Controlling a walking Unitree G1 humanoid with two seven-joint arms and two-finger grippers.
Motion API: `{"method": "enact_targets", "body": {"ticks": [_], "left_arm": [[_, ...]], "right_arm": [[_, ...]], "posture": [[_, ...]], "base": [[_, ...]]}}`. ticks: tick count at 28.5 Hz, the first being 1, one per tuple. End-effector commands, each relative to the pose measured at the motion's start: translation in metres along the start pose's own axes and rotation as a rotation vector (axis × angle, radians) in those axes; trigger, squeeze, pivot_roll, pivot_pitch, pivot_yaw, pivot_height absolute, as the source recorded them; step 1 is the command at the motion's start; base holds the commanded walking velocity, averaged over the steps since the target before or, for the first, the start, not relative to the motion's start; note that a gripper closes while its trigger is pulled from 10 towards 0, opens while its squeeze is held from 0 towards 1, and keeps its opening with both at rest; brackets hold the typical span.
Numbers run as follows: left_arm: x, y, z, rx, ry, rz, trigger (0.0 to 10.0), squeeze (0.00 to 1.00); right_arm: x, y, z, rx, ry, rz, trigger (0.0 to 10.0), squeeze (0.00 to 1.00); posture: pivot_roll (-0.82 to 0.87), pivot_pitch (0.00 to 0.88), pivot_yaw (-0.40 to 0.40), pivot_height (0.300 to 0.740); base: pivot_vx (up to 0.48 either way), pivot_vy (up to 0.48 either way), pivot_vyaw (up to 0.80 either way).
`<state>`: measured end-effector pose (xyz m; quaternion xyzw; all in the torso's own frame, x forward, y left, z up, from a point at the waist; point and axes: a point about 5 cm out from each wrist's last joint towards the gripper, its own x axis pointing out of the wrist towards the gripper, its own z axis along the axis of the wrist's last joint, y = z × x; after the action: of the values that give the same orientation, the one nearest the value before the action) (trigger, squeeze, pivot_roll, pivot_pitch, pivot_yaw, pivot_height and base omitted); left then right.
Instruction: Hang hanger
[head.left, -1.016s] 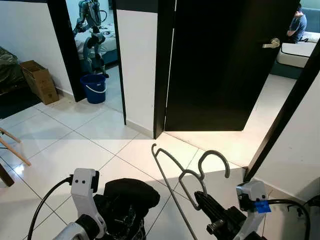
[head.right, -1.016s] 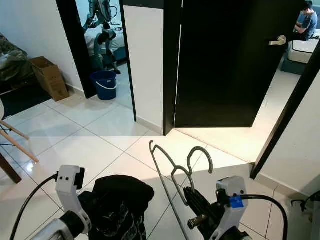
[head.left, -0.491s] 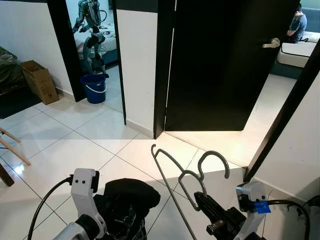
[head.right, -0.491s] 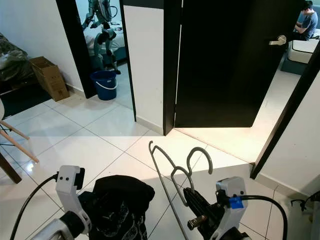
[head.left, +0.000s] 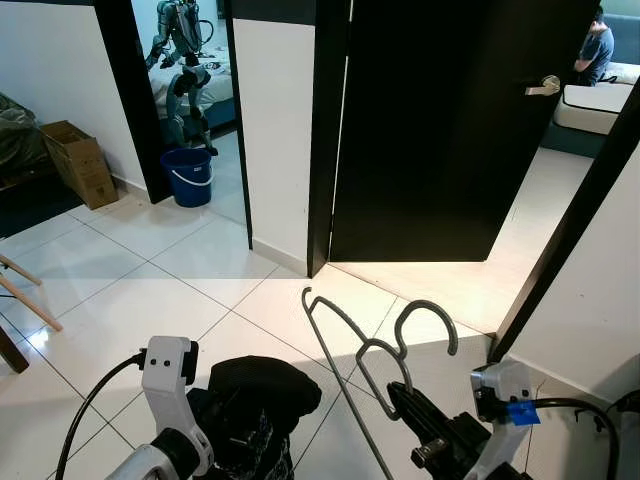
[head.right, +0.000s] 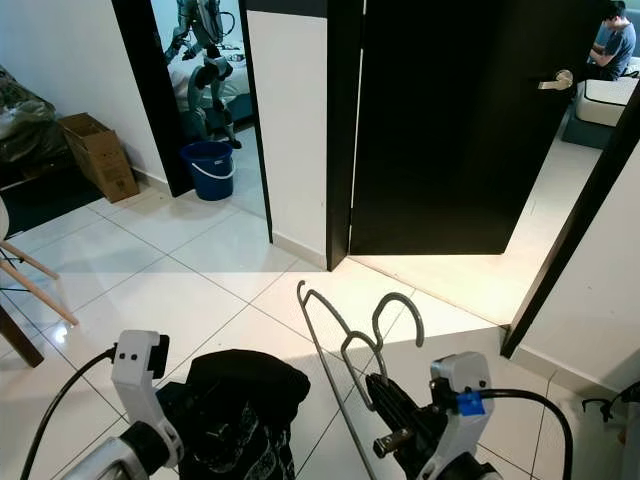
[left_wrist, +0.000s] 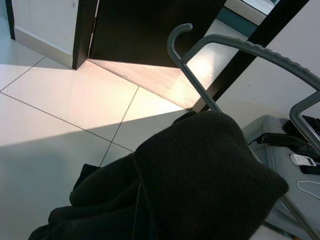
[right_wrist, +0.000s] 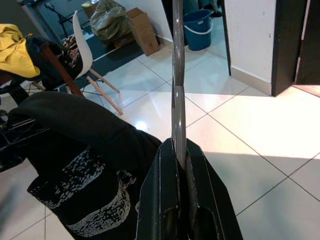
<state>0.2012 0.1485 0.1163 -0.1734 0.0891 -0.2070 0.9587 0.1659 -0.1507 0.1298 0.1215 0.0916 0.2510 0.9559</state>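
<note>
Left gripper (head.left: 232, 432) under black garment (head.left: 255, 395)

The hanger (head.left: 372, 352) is a thin grey metal one, held up in the air over the white tiled floor in front of me. My right gripper (head.left: 398, 402) is clamped on its wire just below the neck, fingers pinched tight on either side. Its curved hook (head.left: 428, 320) points upward and arches toward my right, while one long straight arm slants down toward my lower body.
</note>
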Motion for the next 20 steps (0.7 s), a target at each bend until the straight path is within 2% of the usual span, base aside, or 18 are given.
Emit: {"method": "enact_targets", "body": {"ticks": [1,9,20], "left_arm": [[0.0016,-0.0017,0.0048,0.018,-0.012,-0.026,10.0,0.0],[-0.0043,0.0051,0.002,-0.006,-0.003,0.003,10.0,0.0],[-0.0011,0.0035,0.0017,-0.005,-0.002,-0.007,10.0,0.0]], "right_arm": [[0.0011,0.0047,0.0044,-0.019,-0.022,0.014,10.0,0.0],[-0.0024,0.0041,0.0026,-0.015,-0.015,0.006,10.0,0.0],[-0.0018,0.0029,0.0022,-0.018,-0.014,0.002,10.0,0.0]], "posture": [[-0.01,0.0,-0.022,0.74],[-0.02,0.0,-0.02,0.74],[-0.02,0.0,-0.019,0.74]], "base": [[0.0,0.0,0.0],[0.0,0.0,0.0],[0.0,0.0,0.0]]}}
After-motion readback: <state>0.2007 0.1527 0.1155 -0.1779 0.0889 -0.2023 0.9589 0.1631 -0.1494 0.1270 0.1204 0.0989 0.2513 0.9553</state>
